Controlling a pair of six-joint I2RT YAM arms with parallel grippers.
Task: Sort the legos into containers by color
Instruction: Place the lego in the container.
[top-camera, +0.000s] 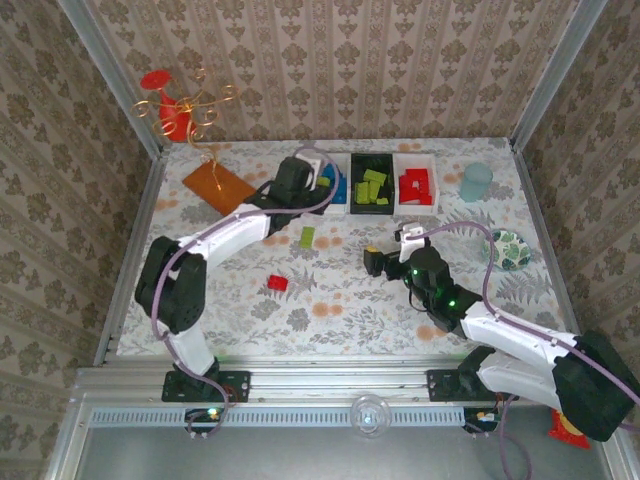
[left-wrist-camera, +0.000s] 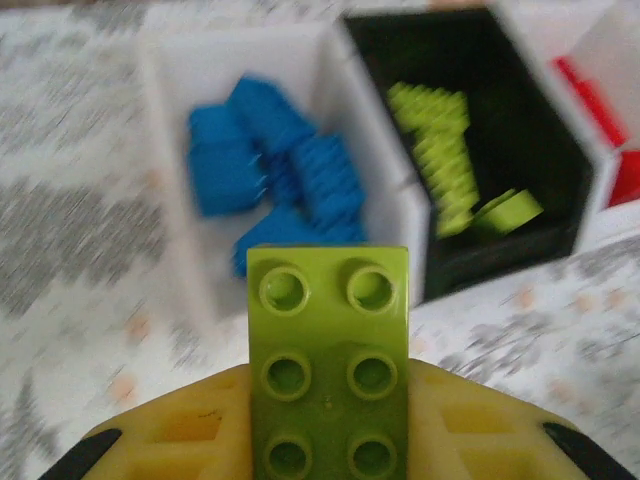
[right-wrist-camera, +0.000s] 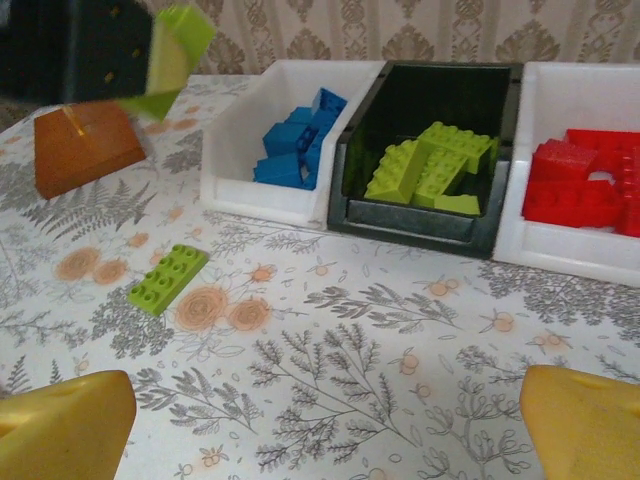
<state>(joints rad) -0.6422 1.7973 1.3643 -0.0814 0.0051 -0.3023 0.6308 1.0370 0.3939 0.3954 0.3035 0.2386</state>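
My left gripper (left-wrist-camera: 328, 420) is shut on a lime green lego (left-wrist-camera: 328, 330), held in the air just in front of the left white container (left-wrist-camera: 170, 120) of blue legos (left-wrist-camera: 270, 170). The black container (left-wrist-camera: 540, 150) holds green legos (left-wrist-camera: 440, 150); the right white container (top-camera: 416, 183) holds red legos (right-wrist-camera: 580, 180). Another green lego (right-wrist-camera: 168, 278) lies on the table in front of the containers, and a red lego (top-camera: 277, 283) lies nearer the front. My right gripper (right-wrist-camera: 325, 440) hovers open over bare table, its fingertips (right-wrist-camera: 65, 430) wide apart with nothing between them.
An orange flat plate (top-camera: 218, 185) lies left of the containers. A pale blue cup (top-camera: 476, 181) stands at their right, with a leaf-patterned bowl (top-camera: 508, 249) in front of it. A red and gold wire ornament (top-camera: 175, 105) stands in the back left corner.
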